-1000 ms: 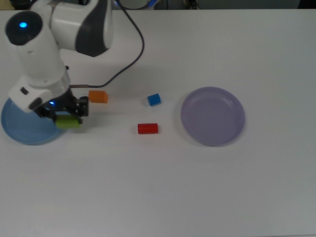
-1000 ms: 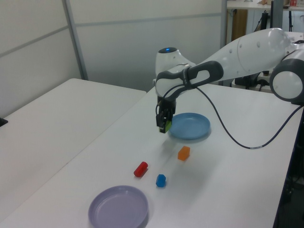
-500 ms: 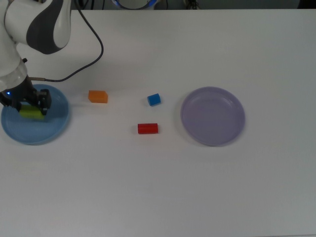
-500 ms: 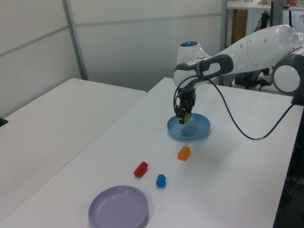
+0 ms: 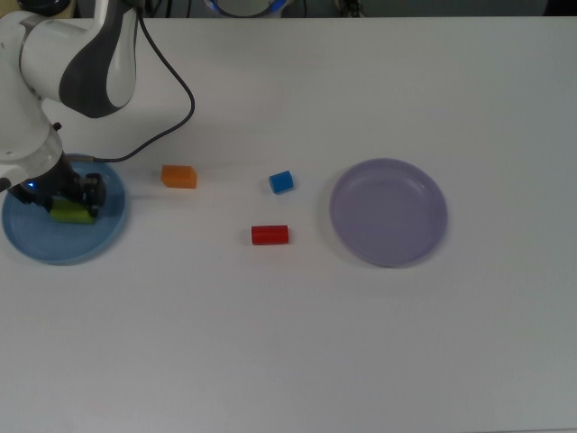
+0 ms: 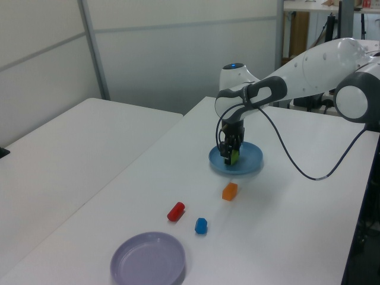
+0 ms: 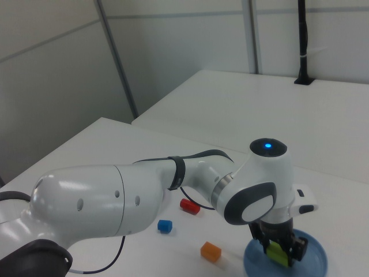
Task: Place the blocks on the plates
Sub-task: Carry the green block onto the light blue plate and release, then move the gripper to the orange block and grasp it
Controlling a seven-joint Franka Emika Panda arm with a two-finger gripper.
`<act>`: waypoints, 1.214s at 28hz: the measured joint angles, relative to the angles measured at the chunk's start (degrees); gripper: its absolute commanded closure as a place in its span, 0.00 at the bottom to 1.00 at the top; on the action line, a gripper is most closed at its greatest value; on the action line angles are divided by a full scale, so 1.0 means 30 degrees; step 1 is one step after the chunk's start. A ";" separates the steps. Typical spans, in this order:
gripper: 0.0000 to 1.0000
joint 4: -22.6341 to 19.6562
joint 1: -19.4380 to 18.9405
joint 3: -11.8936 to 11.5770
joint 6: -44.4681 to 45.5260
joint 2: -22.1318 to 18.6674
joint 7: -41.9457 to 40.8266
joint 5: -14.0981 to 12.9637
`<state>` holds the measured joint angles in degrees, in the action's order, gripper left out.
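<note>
**Green block held low over the blue plate**

The gripper (image 5: 70, 204) is pinching the green block (image 5: 70, 214) between its two dark fingers, and the block is sitting directly under the wrist, inside the outline of the light blue plate (image 5: 36, 248). In the top view the block is lying toward the plate's upper middle, with the arm's white body covering the plate's upper-left rim. Whether the block is touching the plate floor cannot be told from any view.

The left view is showing the gripper (image 6: 229, 155) pointing straight down, with the green block (image 6: 234, 157) at its tip, level with the blue plate (image 6: 249, 165) rim. The right view is giving the closest look: the green block (image 7: 277, 253) is showing yellow-green between the fingers (image 7: 298, 249), above the blue plate (image 7: 314, 264).

The other blocks are lying on the white table (image 5: 288, 343), apart from both plates. In the top view the orange block (image 5: 178, 176) is lying just to the right of the blue plate, the blue block (image 5: 281, 181) is further right, and the red block (image 5: 270, 234) is below and between them. The lilac plate (image 5: 389, 212) is sitting further toward the top view's right, holding nothing; the right view is not showing it.
</note>
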<state>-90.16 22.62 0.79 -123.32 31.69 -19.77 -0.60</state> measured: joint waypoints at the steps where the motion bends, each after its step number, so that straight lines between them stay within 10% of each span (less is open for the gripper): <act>1: 0.00 0.0008 0.0000 0.0000 0.0000 -0.0005 0.0000 0.0000; 16: 0.00 0.0243 -0.0222 0.0279 0.2984 -0.1575 0.0000 -0.0002; 34: 0.10 -0.1761 -0.3473 0.0414 0.5843 -0.2301 0.1856 -0.0073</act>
<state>-95.44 12.20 2.03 -105.80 24.78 -14.20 -0.82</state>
